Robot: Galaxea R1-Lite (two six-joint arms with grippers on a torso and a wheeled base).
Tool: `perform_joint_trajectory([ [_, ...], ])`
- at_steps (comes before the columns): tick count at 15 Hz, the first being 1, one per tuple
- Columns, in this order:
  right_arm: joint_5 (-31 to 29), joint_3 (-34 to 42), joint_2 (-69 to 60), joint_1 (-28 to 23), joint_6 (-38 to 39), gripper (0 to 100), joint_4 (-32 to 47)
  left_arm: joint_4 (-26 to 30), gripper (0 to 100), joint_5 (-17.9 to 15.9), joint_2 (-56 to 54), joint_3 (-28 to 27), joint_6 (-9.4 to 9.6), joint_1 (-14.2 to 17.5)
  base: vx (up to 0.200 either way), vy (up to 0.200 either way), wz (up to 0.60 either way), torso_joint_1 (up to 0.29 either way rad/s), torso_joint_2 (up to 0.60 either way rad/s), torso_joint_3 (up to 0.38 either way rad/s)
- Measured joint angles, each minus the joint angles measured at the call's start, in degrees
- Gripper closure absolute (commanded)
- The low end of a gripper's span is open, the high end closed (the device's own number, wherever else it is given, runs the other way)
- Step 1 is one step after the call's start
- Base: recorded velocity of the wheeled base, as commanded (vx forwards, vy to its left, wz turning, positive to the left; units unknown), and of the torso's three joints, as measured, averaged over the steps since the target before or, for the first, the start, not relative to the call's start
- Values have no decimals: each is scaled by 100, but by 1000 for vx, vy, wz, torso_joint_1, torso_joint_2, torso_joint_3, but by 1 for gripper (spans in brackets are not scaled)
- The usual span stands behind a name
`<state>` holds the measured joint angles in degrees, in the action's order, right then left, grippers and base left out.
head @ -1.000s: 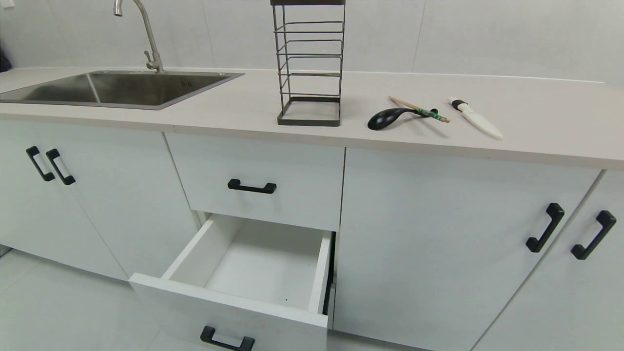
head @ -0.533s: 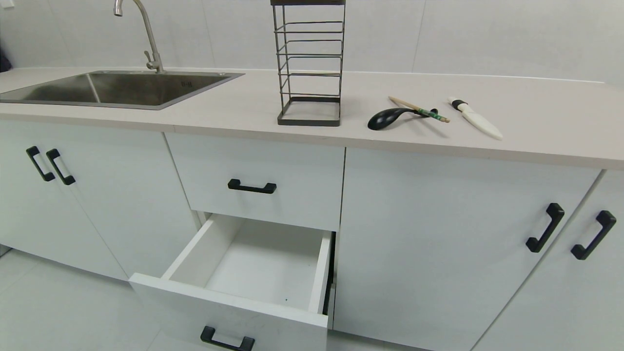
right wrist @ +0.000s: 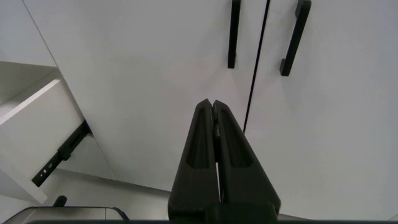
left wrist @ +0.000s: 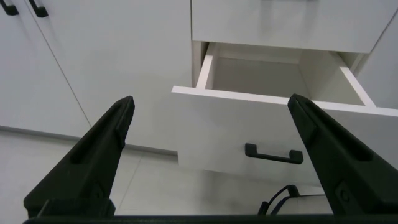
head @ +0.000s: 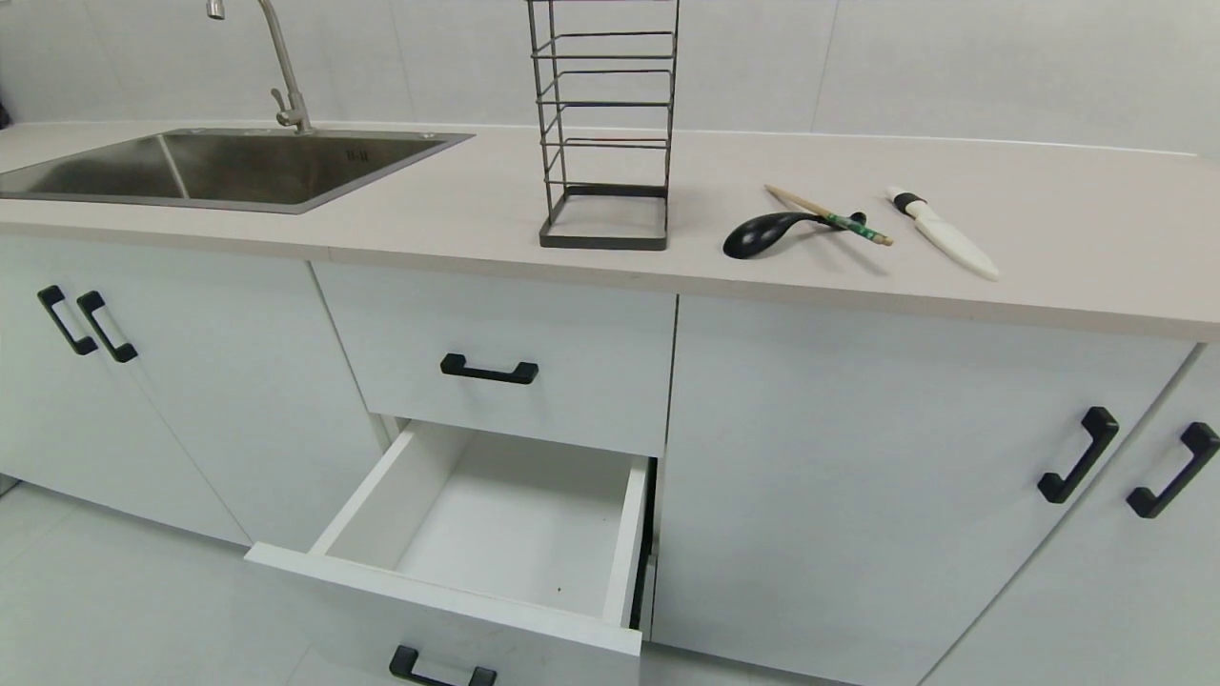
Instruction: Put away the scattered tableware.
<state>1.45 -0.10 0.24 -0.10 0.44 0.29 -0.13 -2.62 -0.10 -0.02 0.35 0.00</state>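
Left claw [left wrist: 211,102] released, fingers spread wide, nothing between them. The arm is held low, pointing at the front of the open drawer [left wrist: 267,124] above its black handle [left wrist: 273,154]. Right claw [right wrist: 212,106] clenched, fingers pressed together and holding nothing. That arm is also low, aimed at the white cabinet doors [right wrist: 155,81] below their two black handles [right wrist: 232,34].

The tableware sits on the worktop [head: 457,214], right part, nearer the front edge than the back:
- black spoon [head: 762,233], bowl toward the front edge
- chopsticks [head: 827,216] lying across the spoon's handle end, touching it
- white knife [head: 944,233] just beside them toward the right end, apart, black band at its back end

Wire rack [head: 603,124] stands upright mid-worktop. Sink [head: 219,167] set in at the left end. Upper drawer [head: 496,357] closed.
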Motion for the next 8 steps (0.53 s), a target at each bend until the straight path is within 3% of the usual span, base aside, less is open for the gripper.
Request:
perform_joint_trajectory([
  [3, 0, 0, -2, 0, 7, 100, -2, 4, 0, 6, 0, 0, 0, 0, 200, 0, 0, 28, -36, -36],
  [8, 0, 0, 0, 0, 7, 100, -2, 6, 0, 24, 0, -2, 16, 5, 0, 0, 0, 3, -3, -10],
])
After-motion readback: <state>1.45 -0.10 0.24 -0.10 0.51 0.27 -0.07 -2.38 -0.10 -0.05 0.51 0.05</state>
